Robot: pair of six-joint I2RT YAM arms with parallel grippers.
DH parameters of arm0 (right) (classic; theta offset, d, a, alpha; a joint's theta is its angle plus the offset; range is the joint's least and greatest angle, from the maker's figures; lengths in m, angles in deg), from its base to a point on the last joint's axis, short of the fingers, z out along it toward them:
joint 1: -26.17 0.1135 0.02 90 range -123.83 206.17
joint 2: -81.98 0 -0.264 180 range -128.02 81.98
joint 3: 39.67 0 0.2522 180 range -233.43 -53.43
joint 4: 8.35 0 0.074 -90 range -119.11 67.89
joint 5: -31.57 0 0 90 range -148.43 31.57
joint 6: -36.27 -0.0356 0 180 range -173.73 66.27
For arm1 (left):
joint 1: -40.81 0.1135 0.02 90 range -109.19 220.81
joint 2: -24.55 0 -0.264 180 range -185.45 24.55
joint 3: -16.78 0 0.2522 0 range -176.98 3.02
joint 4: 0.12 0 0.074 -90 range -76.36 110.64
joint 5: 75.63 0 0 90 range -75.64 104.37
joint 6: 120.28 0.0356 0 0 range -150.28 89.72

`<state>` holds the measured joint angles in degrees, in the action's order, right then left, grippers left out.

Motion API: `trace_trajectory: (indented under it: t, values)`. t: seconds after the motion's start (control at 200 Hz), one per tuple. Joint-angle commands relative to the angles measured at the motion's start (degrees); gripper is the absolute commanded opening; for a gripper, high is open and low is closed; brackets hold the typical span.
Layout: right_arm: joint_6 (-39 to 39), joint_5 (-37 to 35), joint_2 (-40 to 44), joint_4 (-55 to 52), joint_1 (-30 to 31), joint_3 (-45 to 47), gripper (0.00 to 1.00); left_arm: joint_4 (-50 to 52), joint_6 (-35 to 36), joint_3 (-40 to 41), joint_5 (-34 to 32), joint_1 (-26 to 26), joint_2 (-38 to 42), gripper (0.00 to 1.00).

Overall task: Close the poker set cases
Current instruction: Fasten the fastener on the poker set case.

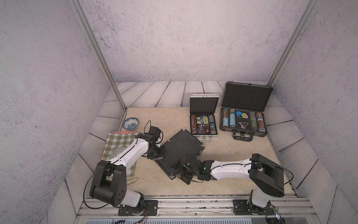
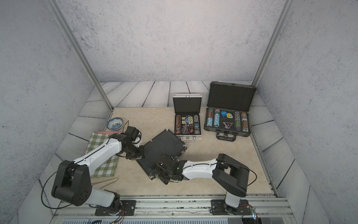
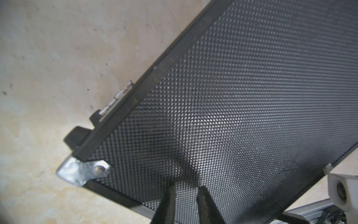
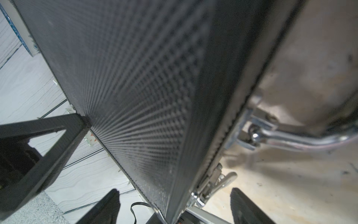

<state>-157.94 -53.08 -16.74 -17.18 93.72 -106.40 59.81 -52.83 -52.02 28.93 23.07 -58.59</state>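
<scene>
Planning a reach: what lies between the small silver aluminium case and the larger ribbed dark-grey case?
Only a narrow strip of bare beige tabletop separates the silver aluminium case from the dark-grey case, as both top views show.

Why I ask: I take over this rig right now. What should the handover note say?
Left gripper: jaws narrowly apart, empty, tips at the black case lid.
Right gripper: open, straddling that case's handle edge.
The black case sits mid-table, lid down or nearly; latches unclear.
Silver case and grey case: back right, lids upright, open.
To do: check the black one, close the other two.
</scene>
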Motion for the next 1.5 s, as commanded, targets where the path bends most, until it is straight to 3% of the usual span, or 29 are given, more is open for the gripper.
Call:
trace_trajectory:
  t: [0.0,0.776,1.211,1.496]
  values:
    - [-3.84,-0.31,-2.68,0.34,0.13,-0.38,0.9,0.72,0.06,2.23,-2.88,0.41,-0.87,0.25]
    - [-2.86,-2.0,-6.52,4.94,-0.65,4.8,0.85,0.55,-0.04,2.55,-2.62,0.41,-0.45,0.22]
    - [-0.03,-3.06,-5.03,-0.18,-0.66,-0.47,0.81,0.49,-0.31,3.0,-2.34,0.16,-0.37,0.19]
    - [-1.29,-2.24,-10.02,6.15,-1.02,1.03,0.76,0.23,-0.31,3.01,-1.83,-0.01,-0.71,0.18]
